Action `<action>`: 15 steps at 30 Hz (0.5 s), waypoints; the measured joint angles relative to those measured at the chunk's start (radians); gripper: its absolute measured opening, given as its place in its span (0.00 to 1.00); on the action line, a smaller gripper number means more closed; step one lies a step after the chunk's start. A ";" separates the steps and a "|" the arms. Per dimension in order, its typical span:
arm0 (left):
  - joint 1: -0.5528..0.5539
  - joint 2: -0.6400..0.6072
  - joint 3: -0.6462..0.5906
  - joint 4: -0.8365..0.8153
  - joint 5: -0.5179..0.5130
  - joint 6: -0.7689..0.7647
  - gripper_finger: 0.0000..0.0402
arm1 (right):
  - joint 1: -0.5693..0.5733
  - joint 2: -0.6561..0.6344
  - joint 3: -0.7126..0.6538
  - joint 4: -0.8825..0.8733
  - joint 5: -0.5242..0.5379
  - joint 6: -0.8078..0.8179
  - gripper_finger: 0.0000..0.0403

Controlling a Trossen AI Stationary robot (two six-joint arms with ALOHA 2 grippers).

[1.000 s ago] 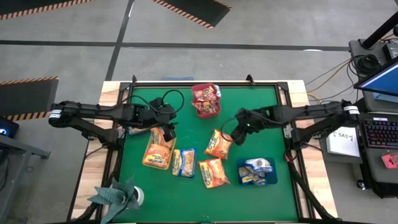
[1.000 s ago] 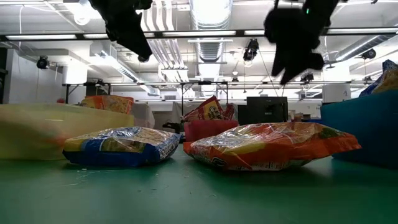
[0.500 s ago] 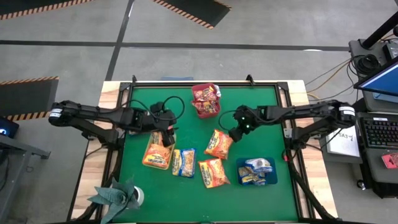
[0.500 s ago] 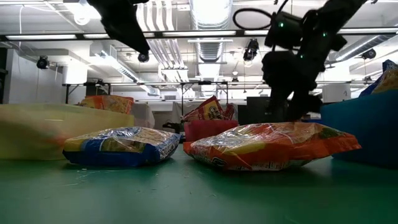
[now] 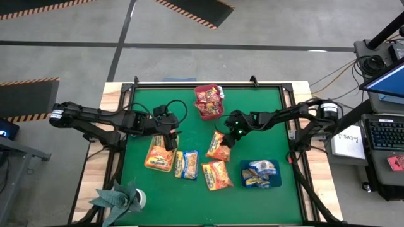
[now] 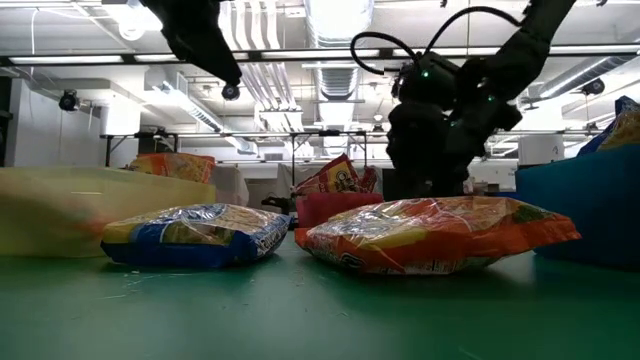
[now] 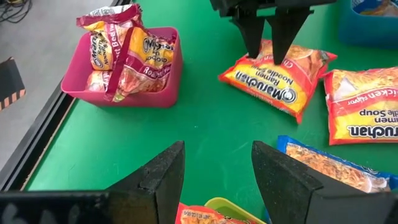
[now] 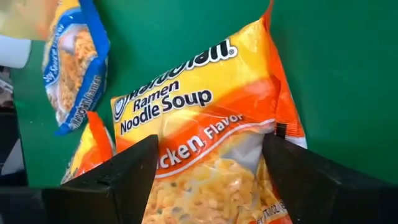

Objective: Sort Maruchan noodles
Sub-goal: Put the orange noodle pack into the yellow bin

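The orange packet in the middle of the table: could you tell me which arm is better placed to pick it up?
The right. Its gripper is open directly over the orange packet, straddling it in its wrist view. The left gripper is open too, but hovers farther off, near the packets at the left.

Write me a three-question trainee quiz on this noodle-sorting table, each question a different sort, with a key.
1. True or false: the red tray holds dark red packets.
2. Multiple choice: the right gripper is open over (A) the blue tray, (B) an orange chicken-flavour packet, (C) the red tray.
3. Fill in: the blue-and-yellow packets sit in the ____ tray.

Key: 1 true; 2 B; 3 blue.
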 joint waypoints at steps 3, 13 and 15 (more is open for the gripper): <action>-0.003 0.000 0.000 0.001 0.000 0.000 0.42 | 0.001 0.039 0.002 0.048 -0.006 -0.025 0.67; -0.012 0.000 0.000 0.001 0.000 -0.007 0.42 | 0.000 0.037 -0.001 0.078 0.002 -0.052 0.39; -0.014 0.000 0.000 0.002 0.000 -0.009 0.42 | 0.000 0.024 -0.001 0.077 0.003 -0.065 0.33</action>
